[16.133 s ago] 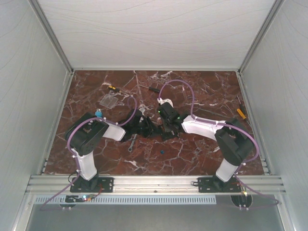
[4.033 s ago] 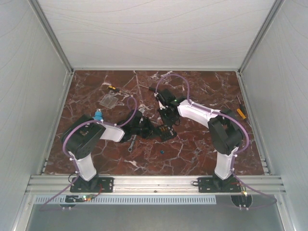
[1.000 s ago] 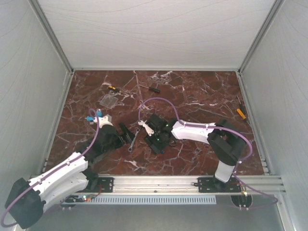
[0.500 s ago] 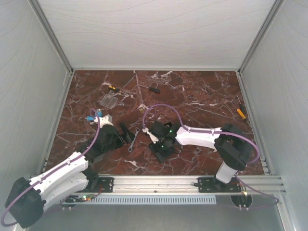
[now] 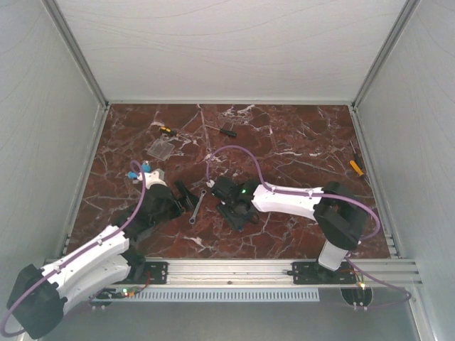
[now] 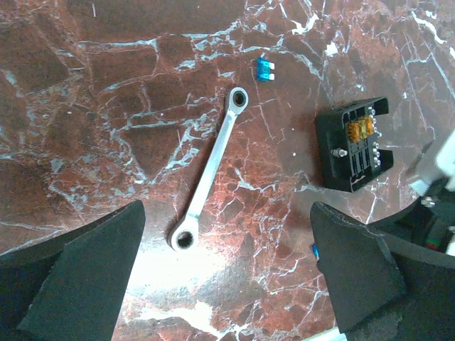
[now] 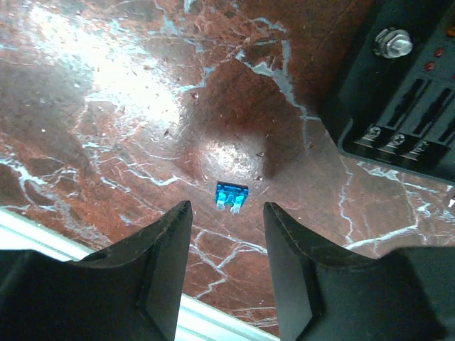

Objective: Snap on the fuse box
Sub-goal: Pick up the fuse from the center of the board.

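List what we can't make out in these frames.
- Fuse box: right wrist view, cut off by the top-right edge; top view, blends into the dark end of the right arm.
- Clear cover: top view only, too small to show its clips.
- Blue fuse: right wrist view, marking too small to read.

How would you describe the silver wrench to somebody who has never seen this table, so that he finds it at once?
Look at the red marble table, in its near half, a little left of the middle. There, just left of the black fuse box, lies the wrench: the only all-silver tool, long and slim, with a ring at each end.
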Robot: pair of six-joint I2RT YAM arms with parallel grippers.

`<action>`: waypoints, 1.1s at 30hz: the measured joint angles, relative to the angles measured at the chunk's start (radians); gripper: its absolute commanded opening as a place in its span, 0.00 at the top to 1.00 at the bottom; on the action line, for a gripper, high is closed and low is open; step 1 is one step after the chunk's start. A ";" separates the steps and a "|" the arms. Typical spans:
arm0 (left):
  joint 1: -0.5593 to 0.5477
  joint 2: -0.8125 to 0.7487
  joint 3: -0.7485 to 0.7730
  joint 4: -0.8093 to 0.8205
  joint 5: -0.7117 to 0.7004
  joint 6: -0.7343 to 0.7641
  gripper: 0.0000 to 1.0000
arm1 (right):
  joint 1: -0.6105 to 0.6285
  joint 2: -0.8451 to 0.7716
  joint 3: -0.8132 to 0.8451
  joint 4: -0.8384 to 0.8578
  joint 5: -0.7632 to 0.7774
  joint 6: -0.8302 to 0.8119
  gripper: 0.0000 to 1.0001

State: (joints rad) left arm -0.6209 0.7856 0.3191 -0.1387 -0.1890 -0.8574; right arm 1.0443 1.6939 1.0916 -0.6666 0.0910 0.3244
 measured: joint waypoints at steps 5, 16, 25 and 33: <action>0.000 -0.002 0.000 -0.016 -0.017 -0.003 0.00 | 0.003 0.058 0.003 -0.008 0.007 0.029 0.61; 0.000 -0.019 0.000 -0.029 -0.024 -0.004 0.00 | 0.003 0.095 0.023 -0.021 0.018 0.058 0.71; 0.000 -0.008 0.000 -0.038 -0.024 -0.003 0.00 | 0.005 0.119 0.051 -0.054 0.027 0.093 0.73; 0.000 0.023 0.000 -0.035 -0.010 -0.003 0.00 | 0.009 0.129 0.061 -0.071 0.043 0.150 0.76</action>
State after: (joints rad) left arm -0.6205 0.8082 0.3195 -0.1738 -0.1989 -0.8604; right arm 1.0531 1.8225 1.1530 -0.7376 0.1337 0.4740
